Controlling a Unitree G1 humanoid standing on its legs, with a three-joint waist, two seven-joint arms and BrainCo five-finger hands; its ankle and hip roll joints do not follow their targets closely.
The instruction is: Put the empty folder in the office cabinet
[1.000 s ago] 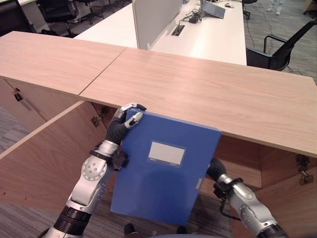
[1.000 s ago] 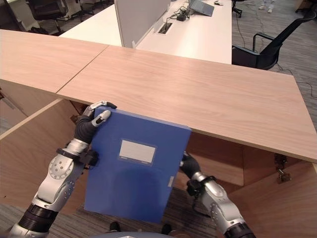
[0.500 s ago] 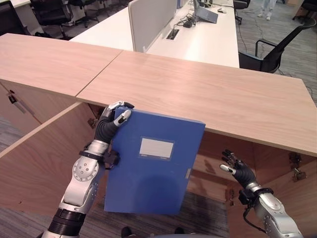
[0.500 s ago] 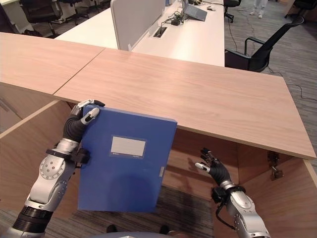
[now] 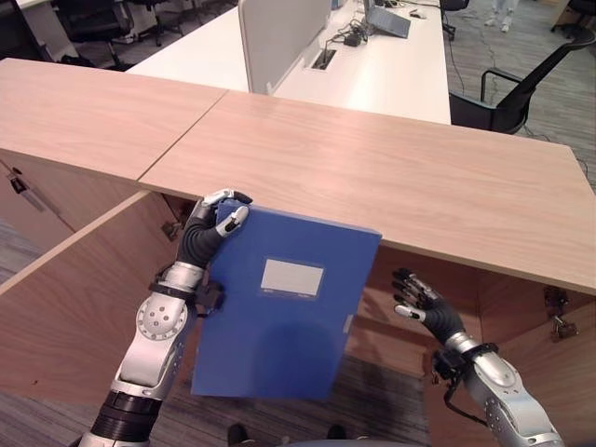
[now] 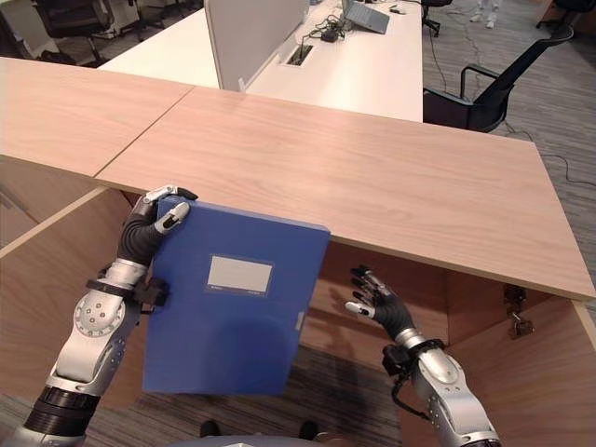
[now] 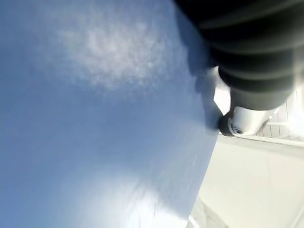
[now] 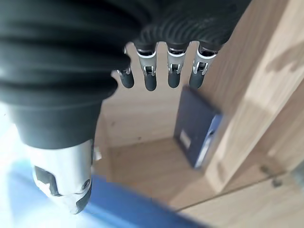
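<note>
A blue folder [image 5: 279,317] with a white label hangs upright in front of the open office cabinet [image 5: 424,279], just below its wooden top [image 5: 391,177]. My left hand [image 5: 212,219] is shut on the folder's upper left corner, fingers curled over the edge and thumb on the front. The folder's blue face [image 7: 95,118] spreads across the left wrist view. My right hand [image 5: 419,300] floats to the right of the folder, apart from it, with fingers [image 8: 173,76] straight and spread, pointing into the cabinet.
Another blue folder [image 8: 197,126] stands upright inside the cabinet against a side wall. An open cabinet door [image 5: 74,298] stands at the left, another [image 5: 559,372] at the right. Behind the top are a white desk [image 5: 382,65] and a black chair [image 5: 521,93].
My right hand has come off the folder's lower right edge and now hovers open beside it, a little nearer than half a second ago. The left hand still holds the folder.
</note>
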